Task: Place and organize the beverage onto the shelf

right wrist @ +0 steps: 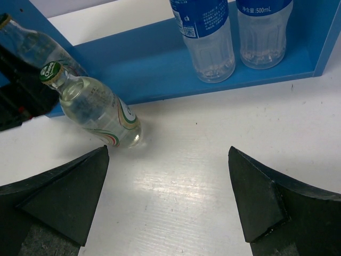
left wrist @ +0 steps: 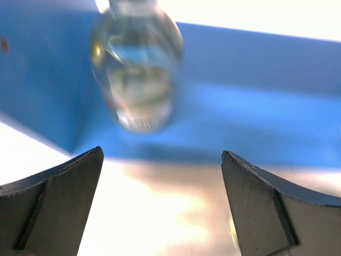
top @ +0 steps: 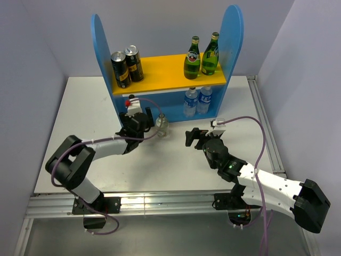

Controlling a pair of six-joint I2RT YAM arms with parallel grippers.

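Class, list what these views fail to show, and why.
Left wrist view: clear bottle ahead of left end effector blurred, cap cut by top edge.
Right wrist view: leftmost bottle partly behind that end effector; water bottles, tops cut off.
Top view: cans, labels too small to read.

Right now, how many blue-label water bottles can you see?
2. The left water bottle and right water bottle stand side by side at the right end of the shelf's lower level. Its left end is partly blocked, so another may be hidden.

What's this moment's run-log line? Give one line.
left gripper open | right gripper open | squat bottle standing on table before shelf, unheld
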